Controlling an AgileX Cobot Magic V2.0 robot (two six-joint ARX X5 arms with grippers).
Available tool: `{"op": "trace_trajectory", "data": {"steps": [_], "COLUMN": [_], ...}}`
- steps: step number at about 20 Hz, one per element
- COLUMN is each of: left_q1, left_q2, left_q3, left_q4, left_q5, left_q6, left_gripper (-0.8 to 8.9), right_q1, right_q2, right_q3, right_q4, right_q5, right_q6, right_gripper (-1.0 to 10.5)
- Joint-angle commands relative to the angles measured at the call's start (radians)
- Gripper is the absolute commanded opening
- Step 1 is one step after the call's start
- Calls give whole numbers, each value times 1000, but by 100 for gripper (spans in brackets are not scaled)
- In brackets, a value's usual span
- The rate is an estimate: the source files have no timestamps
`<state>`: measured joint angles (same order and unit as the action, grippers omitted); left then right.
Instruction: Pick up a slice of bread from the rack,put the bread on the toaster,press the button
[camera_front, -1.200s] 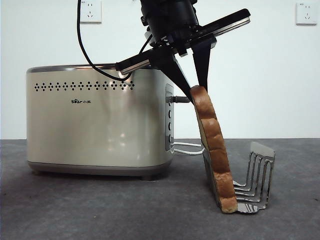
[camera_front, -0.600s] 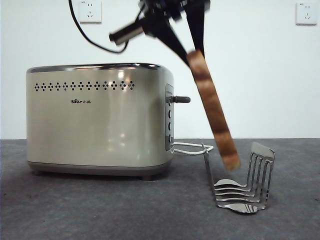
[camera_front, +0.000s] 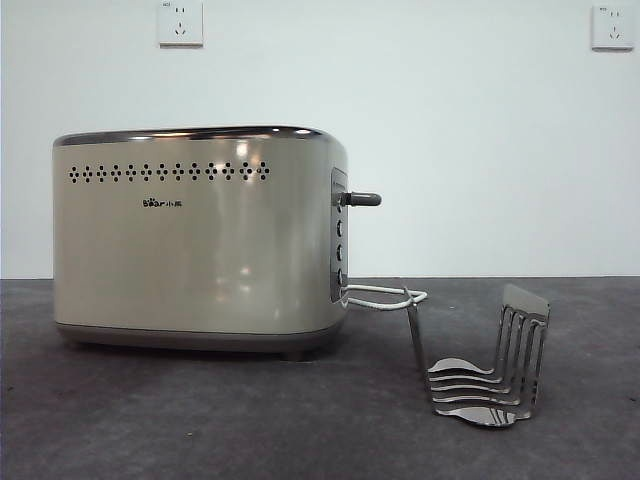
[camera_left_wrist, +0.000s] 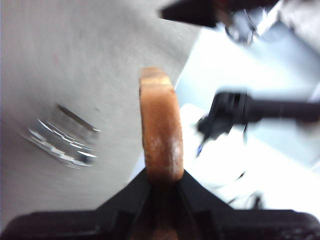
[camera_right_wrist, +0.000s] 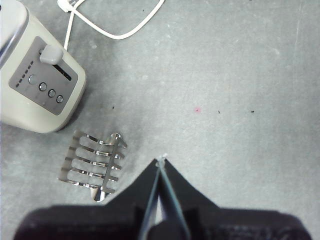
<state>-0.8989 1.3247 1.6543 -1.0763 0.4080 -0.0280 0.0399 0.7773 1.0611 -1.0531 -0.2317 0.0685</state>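
Note:
My left gripper is shut on the slice of bread, whose brown crust edge stands up between the black jaws. The left wrist view is blurred and shows the silver rack far below on the grey table. Neither the slice nor any arm shows in the front view. There the cream toaster stands at left, its silver button sticking out sideways, and the rack stands at right with no slice in it. My right gripper hangs shut high above the table, near the rack and the toaster with its button.
A white cable loops on the table between toaster and rack, also seen as the cable from above. Two wall sockets sit on the white wall behind. A blurred black arm part shows in the left wrist view.
The gripper holding the slice of bread rose from the rack, pulled the slice free and went up out of the front view. The rack stayed in place.

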Motion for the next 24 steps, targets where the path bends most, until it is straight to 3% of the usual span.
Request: {"op": "trace_trajectory", "data": {"steps": [1,4,7,9,11,16,20,24], "left_q1": [5,6,8,22,44,128,184,238], "left_q2": [-51,-95,-101,-101,-98,-98,-84,-51], "left_q3": [-1,-1,-1,-1,-1,-1,-1,-1], "left_q4": [-91,-196,-219,-216,-202,-90,-45,-50], "left_q5": [-63,-273,-530,-617,-631,-640,-641,-635], "left_q6": [573,832,953,1057,1153,1227,1345,1345], "left_gripper": [-3,-3,-2,-2,-2,-1,-3,-5], "right_q1": [0,0,0,0,0,0,0,0], "right_q2": [-1,-1,-1,-1,-1,-1,-1,-1], "right_q3": [2,2,2,2,2,2,2,2], "right_q4": [-11,-49,-78,-97,-107,-131,-130,-122], "right_q5": [4,4,4,4,5,4,4,5], "right_q6": [33,36,36,36,36,36,36,35], "right_gripper": [0,0,0,0,0,0,0,0]}}
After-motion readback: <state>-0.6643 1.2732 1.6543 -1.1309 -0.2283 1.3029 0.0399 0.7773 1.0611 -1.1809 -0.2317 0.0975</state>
